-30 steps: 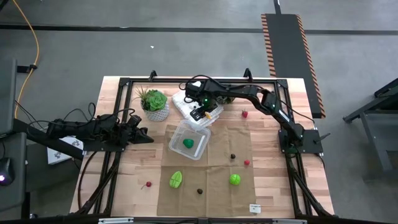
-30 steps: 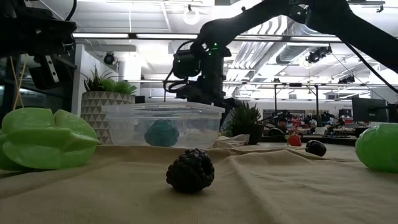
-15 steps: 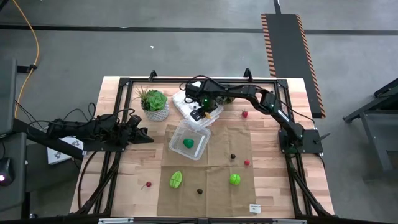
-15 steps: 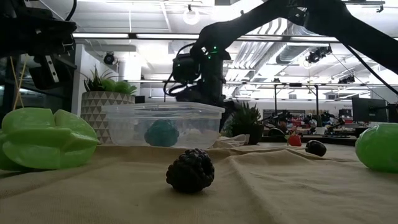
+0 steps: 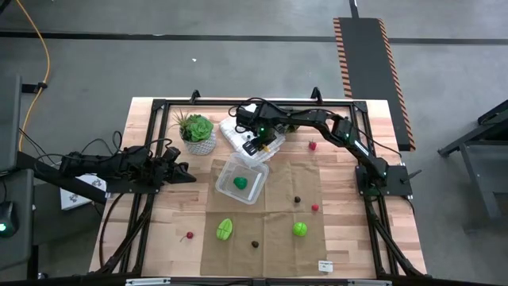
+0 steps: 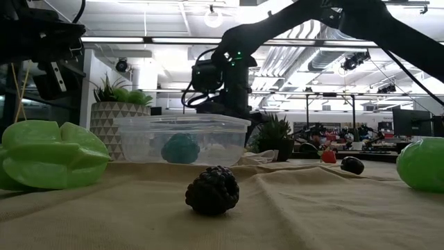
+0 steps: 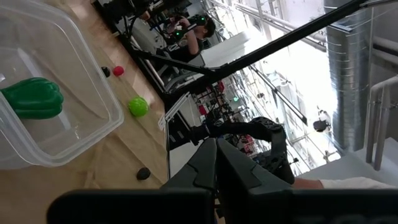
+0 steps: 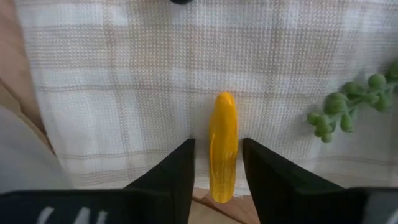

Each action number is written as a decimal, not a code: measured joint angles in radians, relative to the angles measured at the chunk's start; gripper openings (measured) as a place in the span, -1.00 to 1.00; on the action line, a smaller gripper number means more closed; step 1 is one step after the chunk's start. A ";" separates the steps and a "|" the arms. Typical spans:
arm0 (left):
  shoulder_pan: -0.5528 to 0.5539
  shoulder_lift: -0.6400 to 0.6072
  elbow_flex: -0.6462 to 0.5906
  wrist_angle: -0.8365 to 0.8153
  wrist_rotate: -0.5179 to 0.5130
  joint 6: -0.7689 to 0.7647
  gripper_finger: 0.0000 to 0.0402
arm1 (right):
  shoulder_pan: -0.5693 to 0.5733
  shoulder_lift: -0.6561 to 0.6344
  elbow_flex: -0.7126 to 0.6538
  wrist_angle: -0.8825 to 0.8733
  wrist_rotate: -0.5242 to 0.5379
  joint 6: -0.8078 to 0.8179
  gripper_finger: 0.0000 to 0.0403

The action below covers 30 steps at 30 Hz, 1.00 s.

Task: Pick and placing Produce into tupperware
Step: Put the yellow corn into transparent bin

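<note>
The pick is in hand: the right claw [image 8: 217, 163] straddles a slim, glossy yellow-orange toy vegetable [image 8: 222, 147] lying on checked white cloth [image 8: 124, 74], jaws narrow either side, not visibly gripping. Next, I judge: close, lift, carry to the clear square plastic tupperware [image 5: 242, 179] near the claw. The left claw [image 5: 179, 171] waits shut, well apart.

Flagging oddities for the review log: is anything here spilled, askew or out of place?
Nothing spilled or damaged. The tupperware sits at an angle to the table edges, holding one green piece. The remaining produce lies scattered on the cloth and the bare wood. The right gripper straddles a yellow piece.
</note>
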 joint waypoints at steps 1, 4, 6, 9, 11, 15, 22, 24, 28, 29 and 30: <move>0.000 0.000 0.000 0.000 0.000 0.000 -1.00 | 0.000 0.000 0.000 0.000 0.001 0.000 -0.43; 0.000 0.000 0.000 0.000 0.000 0.000 -1.00 | 0.000 0.000 0.000 0.000 0.002 0.000 -0.50; 0.000 0.000 0.000 0.000 0.000 0.001 -1.00 | 0.000 0.000 0.000 0.000 0.002 0.000 -0.55; 0.000 0.000 0.000 0.000 0.000 0.002 -1.00 | 0.000 0.000 0.000 -0.001 0.002 0.000 -0.63; 0.000 0.000 0.000 0.000 0.000 0.002 -1.00 | 0.000 0.000 0.000 -0.001 0.002 0.000 -0.68; 0.000 0.000 0.000 0.000 0.000 0.002 -1.00 | 0.000 0.000 0.000 -0.004 0.002 0.000 -0.79; 0.000 0.000 0.000 0.000 0.000 0.002 -1.00 | 0.000 -0.018 0.000 -0.021 0.005 -0.002 -0.87; 0.000 0.000 0.000 0.000 0.000 0.002 -1.00 | 0.000 -0.026 0.001 -0.026 0.006 -0.001 -0.86; 0.000 0.000 0.000 0.000 0.000 0.002 -1.00 | 0.003 -0.036 0.043 -0.056 0.007 -0.005 -0.86; 0.000 0.000 0.000 0.000 0.000 0.002 -1.00 | 0.005 -0.038 0.063 -0.065 0.012 -0.006 -0.86; 0.000 0.000 0.000 0.000 0.000 0.002 -1.00 | 0.007 -0.038 0.087 -0.078 0.013 -0.008 -0.86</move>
